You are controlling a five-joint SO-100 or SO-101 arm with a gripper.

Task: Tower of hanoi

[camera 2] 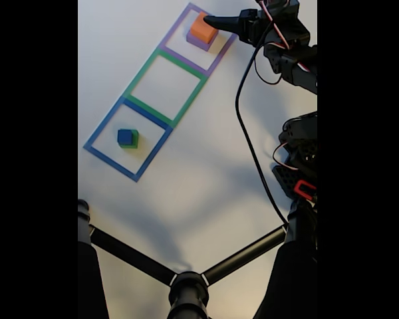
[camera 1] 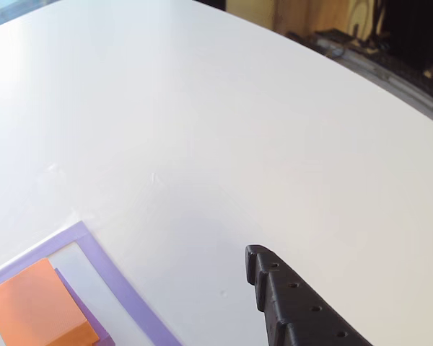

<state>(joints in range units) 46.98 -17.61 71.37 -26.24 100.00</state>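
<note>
Mid-game, by the look of it. In the fixed view the orange block point(camera 2: 201, 30) sits on the purple block point(camera 2: 201, 41) inside the purple outline point(camera 2: 177, 26), just beyond the tip of the fingers point(camera 2: 209, 20), near-touching, contact not clear. The blue cube point(camera 2: 125, 136) rests on the green block point(camera 2: 132, 139) in the blue outline point(camera 2: 108, 123), well away from the fingers; the green outline point(camera 2: 141, 72) between them holds nothing. So two stacks of two stand on the worktop point(camera 2: 199, 173), and the tower is not yet gathered in one square; several moves look to remain. In the other view one dark finger point(camera 1: 289, 303) hangs apart from the orange block point(camera 1: 36, 306) to its left, nothing gripped. Whether the fingers are spread or closed, I cannot tell.
</note>
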